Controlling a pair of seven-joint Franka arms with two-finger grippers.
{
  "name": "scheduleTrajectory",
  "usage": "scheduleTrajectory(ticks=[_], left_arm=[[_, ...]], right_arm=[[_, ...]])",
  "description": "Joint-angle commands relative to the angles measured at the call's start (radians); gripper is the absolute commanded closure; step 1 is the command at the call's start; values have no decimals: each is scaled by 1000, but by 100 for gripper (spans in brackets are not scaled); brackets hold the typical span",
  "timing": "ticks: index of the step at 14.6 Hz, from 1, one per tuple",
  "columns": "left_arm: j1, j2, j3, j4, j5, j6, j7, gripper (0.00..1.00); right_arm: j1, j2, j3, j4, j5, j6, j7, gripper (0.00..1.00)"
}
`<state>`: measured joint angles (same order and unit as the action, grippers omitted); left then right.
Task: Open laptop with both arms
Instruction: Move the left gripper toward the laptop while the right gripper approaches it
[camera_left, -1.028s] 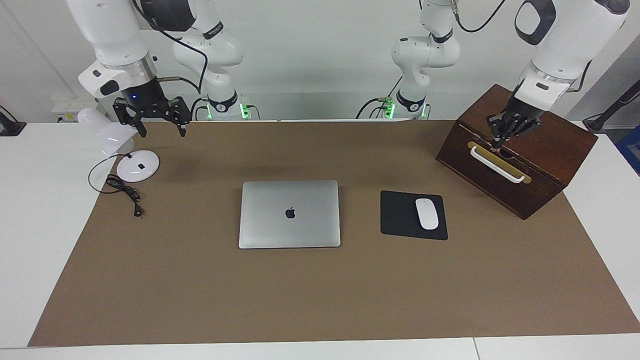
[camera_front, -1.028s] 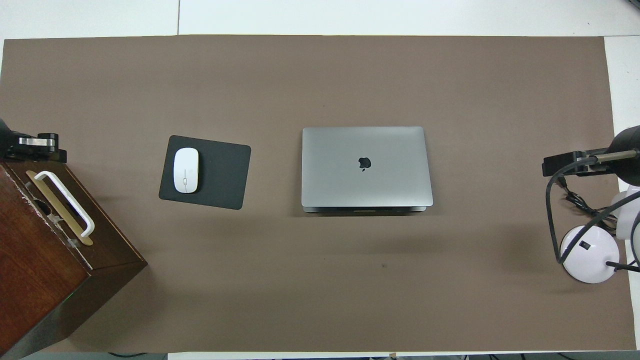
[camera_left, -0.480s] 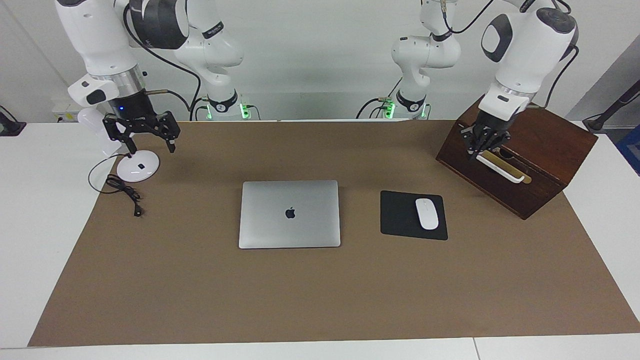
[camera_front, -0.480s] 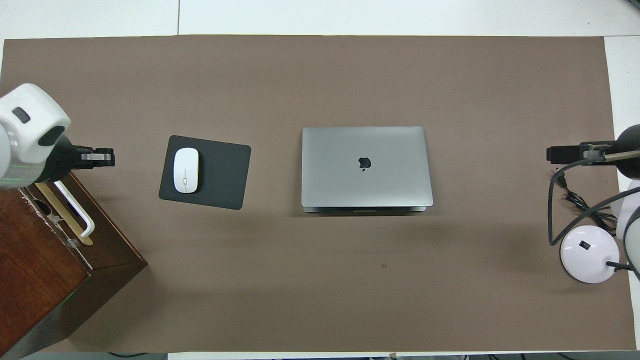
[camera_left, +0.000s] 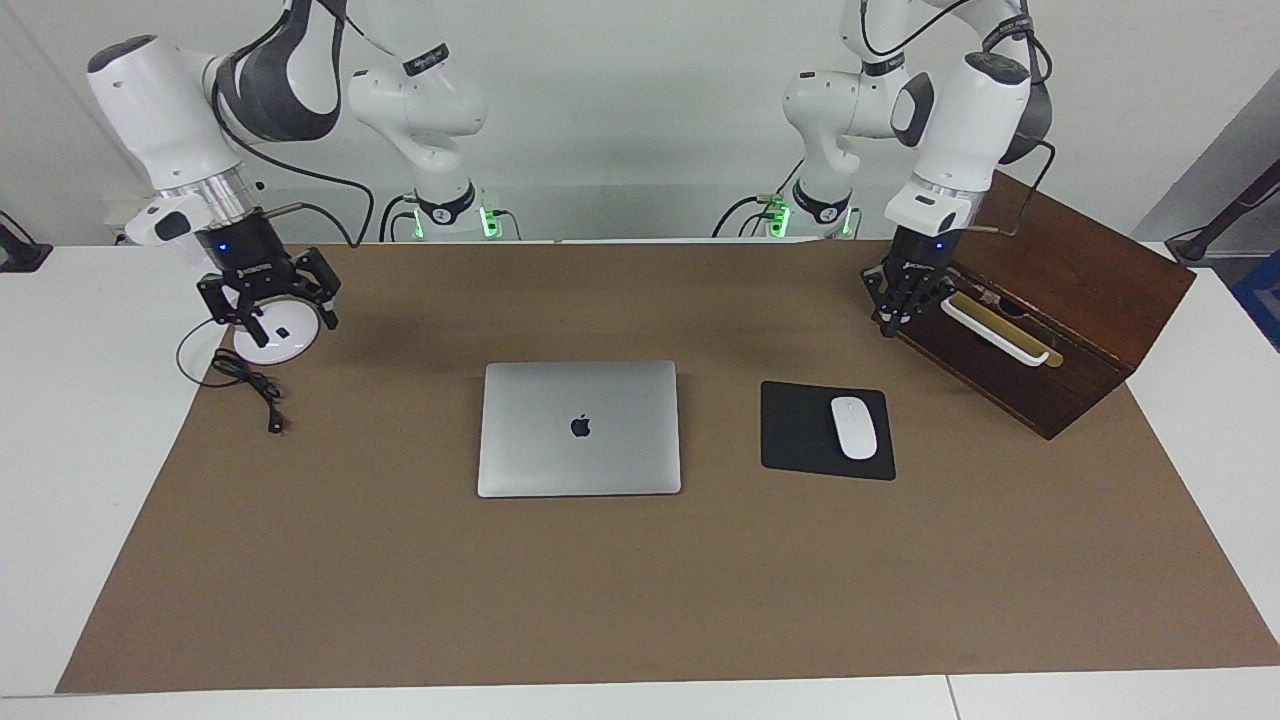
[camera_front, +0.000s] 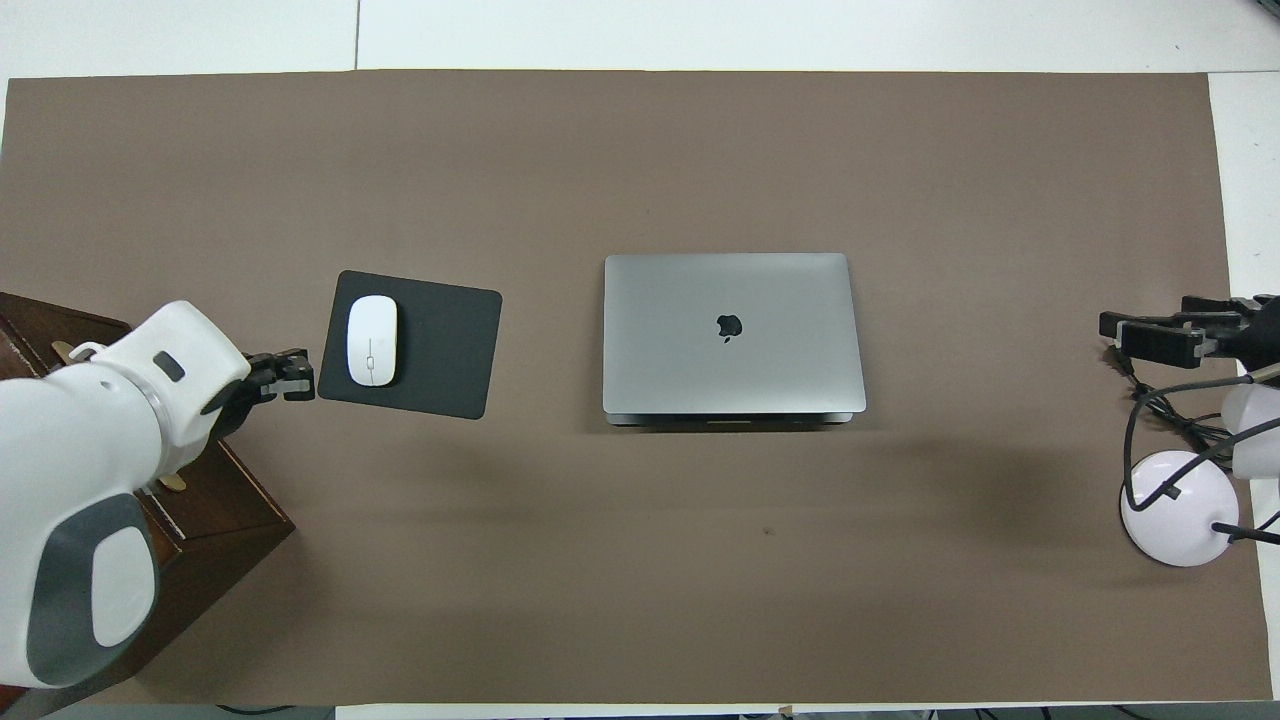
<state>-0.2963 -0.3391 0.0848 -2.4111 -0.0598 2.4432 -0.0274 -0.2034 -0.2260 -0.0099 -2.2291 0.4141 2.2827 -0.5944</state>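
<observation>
The laptop lies shut at the frame's centre on the tabletop, untouched. My left pincer, pressed together, hangs at upper right by the wooden box; my right pincer, spread, hangs upper left over the lamp base. Opening is not begun.

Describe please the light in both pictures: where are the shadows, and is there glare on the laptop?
Facing view: light is even and soft; a faint shadow lies on the brown mat beside the laptop on the robots' side; the lid shows only a mild sheen. Overhead view: a dim wide shadow lies nearer the robots than the laptop, and another beside the wooden box; there is no hard glare.
</observation>
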Motion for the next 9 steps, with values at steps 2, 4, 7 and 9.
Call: scheduleTrajectory(ticks=[2,4,7,9], left_arm=[[-92,-101,10,-166,-8,146,-66,100],[-147,-100,6,-207,-8,224,-124,100],[-182,-95,-19,-282,-9,354,-163,100],[-185,-81,-48,-322,-9,439,-172,100]], right_arm=[[-13,-32,11,-108,249,101,-219,0],[2,-27,11,-167,482,159,-376,0],[63,-24,13,-219,708,218,-484,0],[117,-27,13,-241,842,256,-484,0]])
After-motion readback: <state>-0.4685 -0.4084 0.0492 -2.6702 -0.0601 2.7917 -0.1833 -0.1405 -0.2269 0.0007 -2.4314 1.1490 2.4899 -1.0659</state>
